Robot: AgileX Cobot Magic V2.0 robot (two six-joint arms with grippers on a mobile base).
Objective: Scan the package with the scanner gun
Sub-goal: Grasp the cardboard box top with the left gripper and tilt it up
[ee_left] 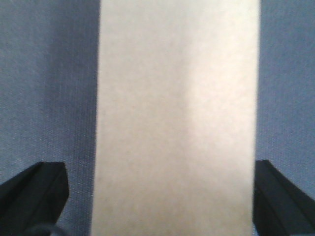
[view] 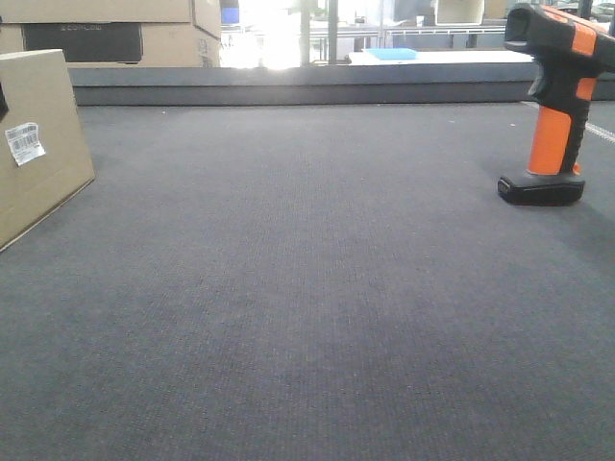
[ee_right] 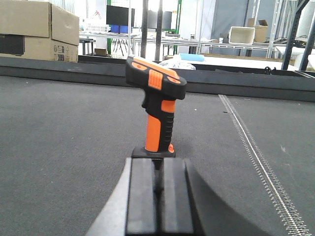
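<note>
Evidently at the opening stage, with neither thing grasped yet. Over at the far left of the dark grey felt-like table surface (view: 307,288): the small plain tan cardboard box (view: 48,115), flat and rectangular, white barcode label (view: 24,142) turned toward the middle. Well apart from it, at the far right: the pistol-shaped scanner gun (view: 555,106), black head with orange stripe, bright orange stem, flat black foot, standing upright on that foot.

Seen at the left gripper (ee_left: 157,196): jaws spread wide, straddling the box's narrow face, black fingertips (ee_left: 34,194) on either side. A strip of grey between the left tip and the cardboard; the other tip right at the box edge, touching or not, cannot tell. Not clamped, by the look of it.

Seen at the right gripper (ee_right: 157,196): drawn narrow, pads nearly together, nothing between them, lined up low behind the scanner with the foot just beyond the tips.

Judged next: close the left jaws for a steady hold on the box. Open the right jaws before advancing, since going in shut would likely shove the foot and topple the tall gun. Then take the orange stem, lift, and aim the head at the label, keeping that label facing inward and clear of the left fingers.

Behind, against the far edge: larger stacked cartons with a dark printed panel (view: 106,34), no part of this job.
</note>
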